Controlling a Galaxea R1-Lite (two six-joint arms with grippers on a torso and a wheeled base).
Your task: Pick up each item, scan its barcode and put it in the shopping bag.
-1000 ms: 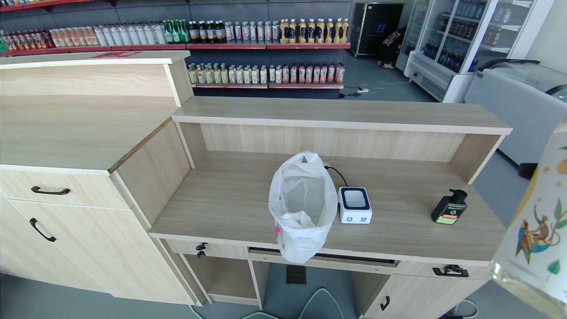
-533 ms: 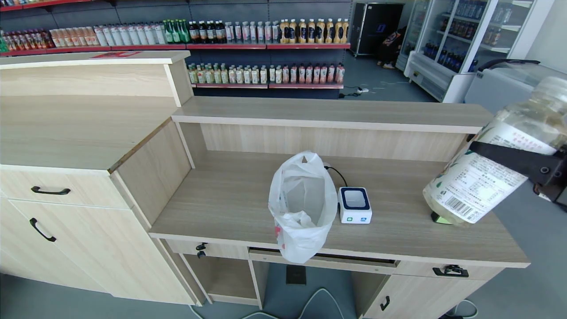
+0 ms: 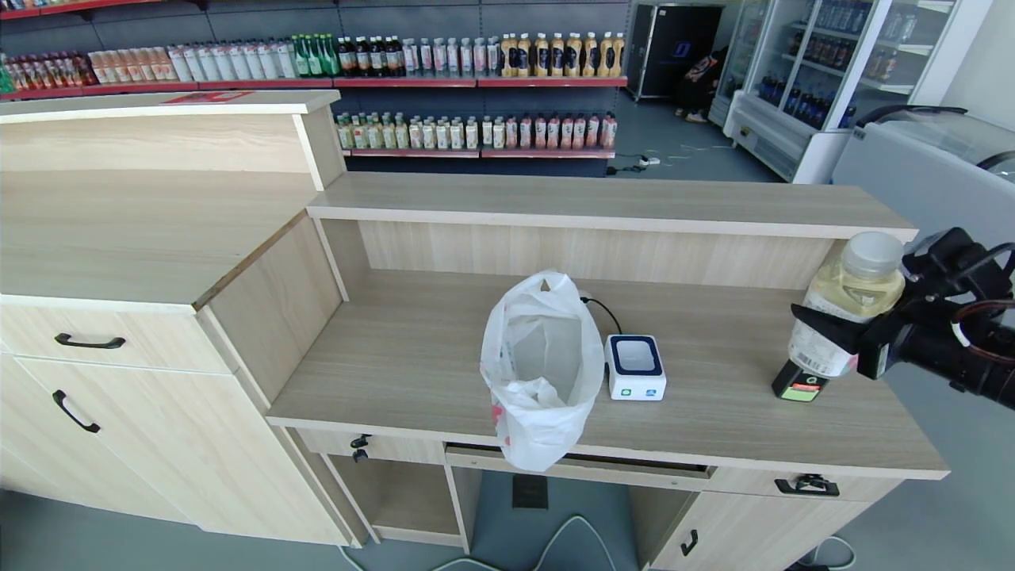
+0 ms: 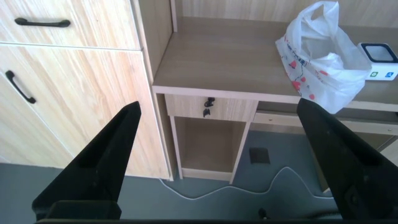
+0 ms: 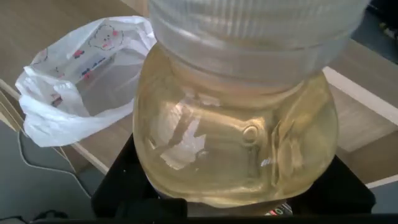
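1. Plainly, the right fingers [image 3: 833,333] are clamped around the bottle [image 3: 856,289], which is held upright above the right end of the tabletop [image 3: 412,357], well apart from the scanner [image 3: 635,366]. The bottle's body is smooth and rounded, so a quick swing could make it twist or slip in the grasp.
2. A dark pump bottle [image 3: 799,387] stands on the tabletop right by the held bottle's base. Lowering too early would likely knock it over.
3. The barcode seems to sit low on the label. If it is not turned towards the scanner's window, the scan probably fails.
4. The bag [image 3: 542,373] stands just beside the scanner, limp, with its mouth open, and it sags over the front edge. The bottle could catch the rim and collapse it, or its weight could pull the bag off.
5. The left fingers [image 4: 219,109] are spread wide and hold nothing, low beside the cabinet. Nothing steadies the bag.
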